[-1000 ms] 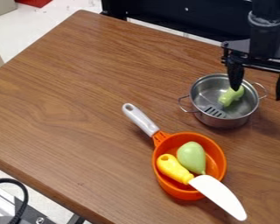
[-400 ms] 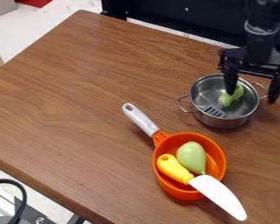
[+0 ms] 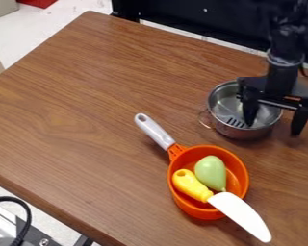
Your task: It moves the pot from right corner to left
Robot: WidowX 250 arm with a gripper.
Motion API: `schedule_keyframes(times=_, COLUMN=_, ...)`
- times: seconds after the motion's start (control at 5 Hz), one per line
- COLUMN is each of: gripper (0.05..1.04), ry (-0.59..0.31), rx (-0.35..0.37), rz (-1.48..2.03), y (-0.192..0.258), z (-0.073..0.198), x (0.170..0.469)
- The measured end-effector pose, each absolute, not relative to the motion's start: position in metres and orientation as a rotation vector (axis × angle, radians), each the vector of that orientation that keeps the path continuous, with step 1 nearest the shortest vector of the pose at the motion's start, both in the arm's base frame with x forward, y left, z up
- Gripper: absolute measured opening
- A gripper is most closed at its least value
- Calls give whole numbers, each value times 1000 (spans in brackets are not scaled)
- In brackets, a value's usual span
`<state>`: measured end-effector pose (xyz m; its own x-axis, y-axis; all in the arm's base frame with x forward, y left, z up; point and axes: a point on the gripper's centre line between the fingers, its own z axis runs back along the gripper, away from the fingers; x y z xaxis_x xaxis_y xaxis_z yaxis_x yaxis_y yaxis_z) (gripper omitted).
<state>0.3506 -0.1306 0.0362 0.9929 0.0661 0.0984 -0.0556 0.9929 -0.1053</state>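
The gripper (image 3: 272, 124) is open at the right side of the view, with its fingers on either side of the metal pot's right wall. One finger is inside the pot, and the other is outside on the right. The metal pot (image 3: 221, 106) stands upright on the table toward the upper right, its left handle showing and its right handle behind the gripper. A slotted grey utensil head shows inside the pot. The green toy in the pot is mostly hidden behind the gripper.
Below the pot sits an orange pan (image 3: 244, 168), its grey handle (image 3: 154, 130) pointing up-left. It holds a green pear-shaped toy (image 3: 211, 172) and a yellow-handled knife whose white blade (image 3: 241, 215) sticks out lower right. The wooden table (image 3: 92, 110) extends left.
The gripper has come down over the pot's right side, one finger passing into it, and now covers most of the green toy. The pot has shifted or turned slightly; the orange pan has stayed put.
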Motion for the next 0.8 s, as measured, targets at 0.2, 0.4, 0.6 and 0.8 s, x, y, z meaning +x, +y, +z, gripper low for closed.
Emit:
schedule_keyframes(times=0.2, gripper=955, ry=-110, rx=-90, rz=65, y=-133, z=40, x=352)
schedule_keyframes(times=0.4, gripper=685, ry=-114, rx=-98, rz=77, y=-133, z=38, x=354)
schedule_keyframes(times=0.6, gripper=389, ry=-103, rx=-111, rz=81, y=-134, z=36, x=353)
schedule_keyframes(times=0.8, gripper=169, ry=-98, rx=-109, rz=72, y=-133, z=37, x=353)
